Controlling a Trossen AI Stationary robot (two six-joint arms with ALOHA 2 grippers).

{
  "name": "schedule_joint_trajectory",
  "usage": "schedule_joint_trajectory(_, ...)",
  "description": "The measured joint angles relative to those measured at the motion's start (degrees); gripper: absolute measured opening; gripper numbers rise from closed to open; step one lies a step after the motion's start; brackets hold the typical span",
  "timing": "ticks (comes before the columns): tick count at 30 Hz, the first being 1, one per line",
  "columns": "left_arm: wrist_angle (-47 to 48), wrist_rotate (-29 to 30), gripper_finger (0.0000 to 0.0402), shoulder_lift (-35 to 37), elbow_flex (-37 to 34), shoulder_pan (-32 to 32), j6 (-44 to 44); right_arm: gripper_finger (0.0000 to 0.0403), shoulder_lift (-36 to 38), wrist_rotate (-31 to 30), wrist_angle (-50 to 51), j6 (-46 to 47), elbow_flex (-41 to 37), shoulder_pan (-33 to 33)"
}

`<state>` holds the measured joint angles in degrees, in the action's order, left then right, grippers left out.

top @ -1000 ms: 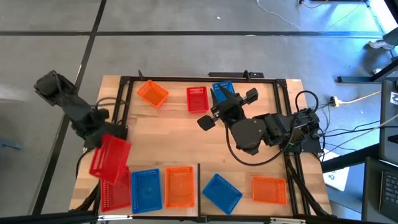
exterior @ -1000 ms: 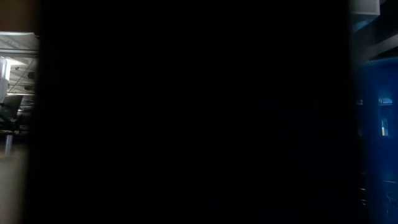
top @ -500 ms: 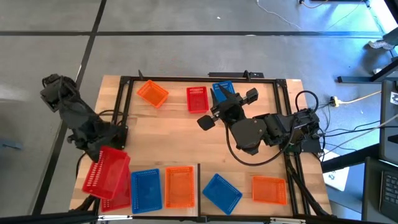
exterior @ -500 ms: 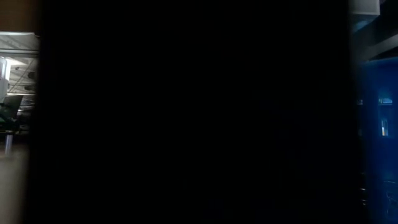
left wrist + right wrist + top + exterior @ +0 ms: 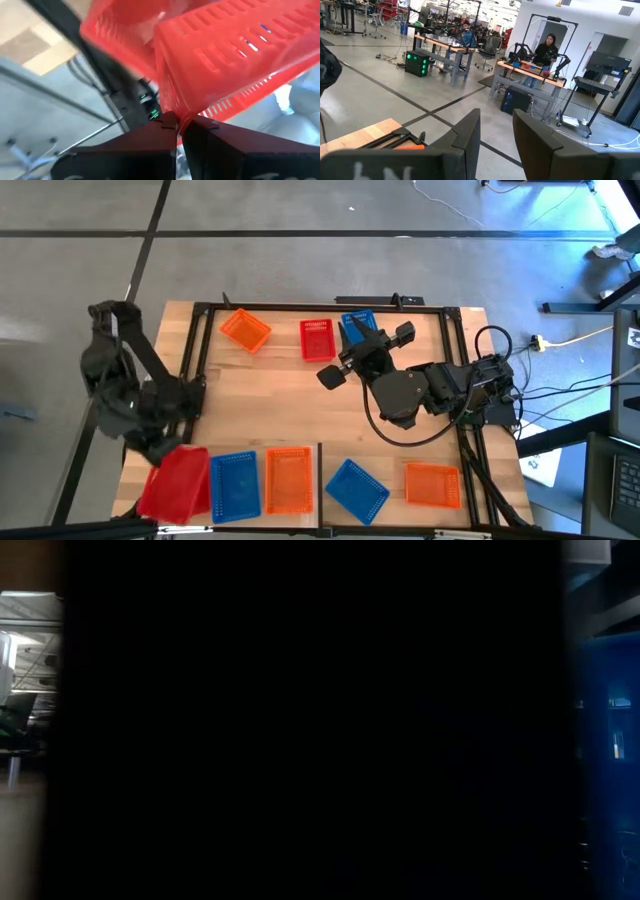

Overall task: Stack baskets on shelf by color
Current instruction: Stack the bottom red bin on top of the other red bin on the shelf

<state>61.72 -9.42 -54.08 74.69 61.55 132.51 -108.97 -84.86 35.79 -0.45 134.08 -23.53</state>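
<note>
1. The wooden surface carries red, blue and orange baskets along its far and near edges.
2. The left tool is clamped on a red basket at the near left corner, just beside a blue basket.
3. The right tool hangs mid-surface, fingers apart, holding nothing.

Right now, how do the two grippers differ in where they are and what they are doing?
The left gripper is shut on the red basket at the near left corner of the table; the right gripper is open and holds nothing. The left is well above the left end of the near row of baskets; the right hangs raised over the far middle, near the blue basket. Both are dark two-finger grippers.
</note>
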Motion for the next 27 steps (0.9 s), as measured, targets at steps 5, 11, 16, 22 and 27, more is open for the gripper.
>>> schedule_joint_trajectory(5, -8.2, 5.8, 0.0000, 0.2, -4.6, 5.1, 1.0, 0.0117, 0.0, 0.0, -0.1, 0.0, 0.0, 0.0)
schedule_joint_trajectory(11, -9.4, 10.0, 0.0000, 0.2, -5.3, 5.4, 0.7, 0.0117, 0.0, 0.0, -0.8, 0.0, 0.0, 0.0)
schedule_joint_trajectory(16, -7.6, 10.0, 0.0000, 0.2, -5.3, 5.4, 0.7, 0.0117, 0.0, 0.0, -0.8, 0.0, 0.0, 0.0)
schedule_joint_trajectory(22, -6.4, 10.0, 0.0000, 0.2, -5.3, 5.4, 0.8, 0.0117, 0.0, 0.0, -0.8, 0.0, 0.0, 0.0)
schedule_joint_trajectory(27, -4.2, 9.9, 0.0000, 0.2, -5.3, 5.4, 0.8, 0.0117, 0.0, 0.0, -0.8, 0.0, 0.0, 0.0)
